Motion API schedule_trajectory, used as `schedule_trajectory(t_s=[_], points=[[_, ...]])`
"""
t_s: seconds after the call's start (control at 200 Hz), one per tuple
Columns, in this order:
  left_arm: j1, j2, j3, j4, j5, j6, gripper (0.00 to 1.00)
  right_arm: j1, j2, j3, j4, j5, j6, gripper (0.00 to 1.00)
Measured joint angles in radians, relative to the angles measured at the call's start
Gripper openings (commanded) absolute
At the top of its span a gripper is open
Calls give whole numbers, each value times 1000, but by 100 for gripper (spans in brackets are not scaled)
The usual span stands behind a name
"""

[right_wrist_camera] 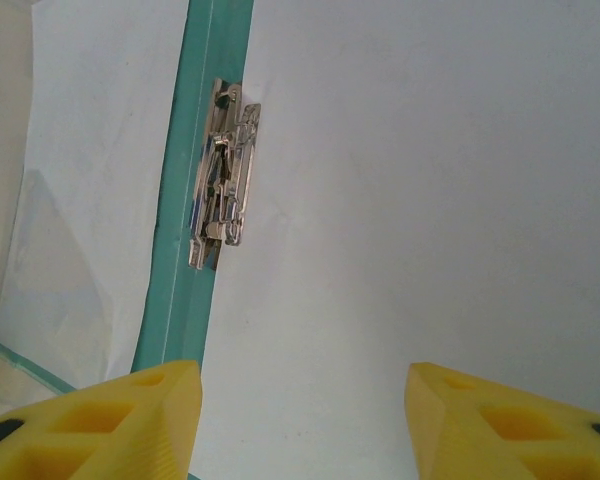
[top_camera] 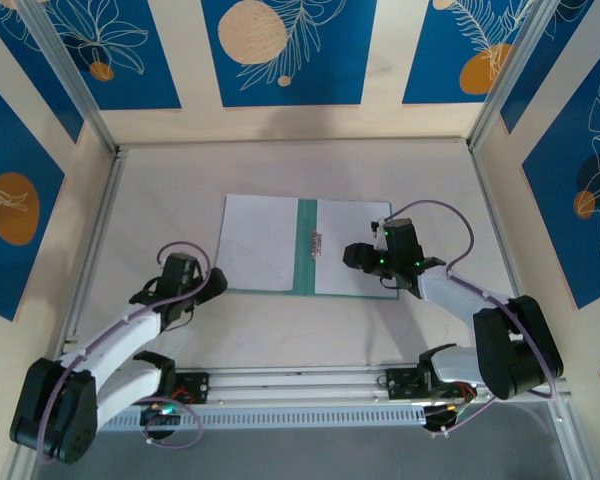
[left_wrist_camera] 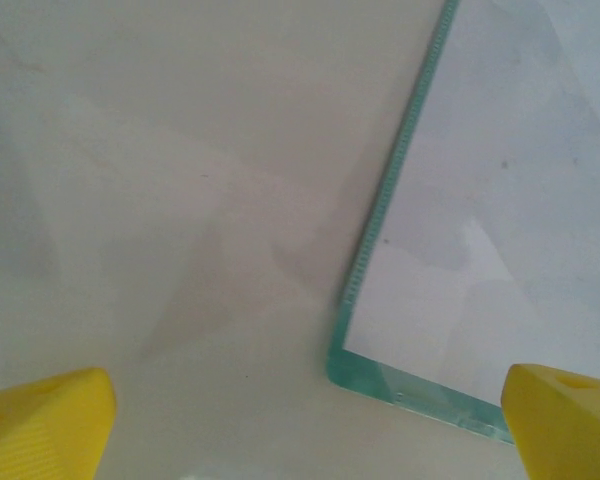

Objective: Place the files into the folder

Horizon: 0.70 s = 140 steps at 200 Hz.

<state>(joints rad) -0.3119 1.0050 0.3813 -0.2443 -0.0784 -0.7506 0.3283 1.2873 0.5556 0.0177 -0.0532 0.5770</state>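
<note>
Pale table, bearing one open teal-green folder flat near the middle, spine running near to far

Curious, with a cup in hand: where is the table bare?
Bare table lies behind the folder up to the back wall, and in strips on its left and right. Crowded: the near side, where the left gripper and right gripper hang at the folder.

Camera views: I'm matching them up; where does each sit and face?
Top external: above-behind, looking down at the open folder; both arms show.
Left wrist: faces down at folder corner; left fingers show.
Right wrist: faces down at the clip; right fingers show.
Shared: top and right wrist both show the clip.
</note>
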Motion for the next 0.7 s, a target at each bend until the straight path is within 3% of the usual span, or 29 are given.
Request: schedule_trajectory(t_s=[0.28, 0.7], points=[[10, 105, 32, 39, 135, -12, 87, 2, 3, 10, -3, 13, 0, 56], [24, 130, 37, 78, 210, -29, 73, 6, 3, 15, -9, 29, -4, 56]])
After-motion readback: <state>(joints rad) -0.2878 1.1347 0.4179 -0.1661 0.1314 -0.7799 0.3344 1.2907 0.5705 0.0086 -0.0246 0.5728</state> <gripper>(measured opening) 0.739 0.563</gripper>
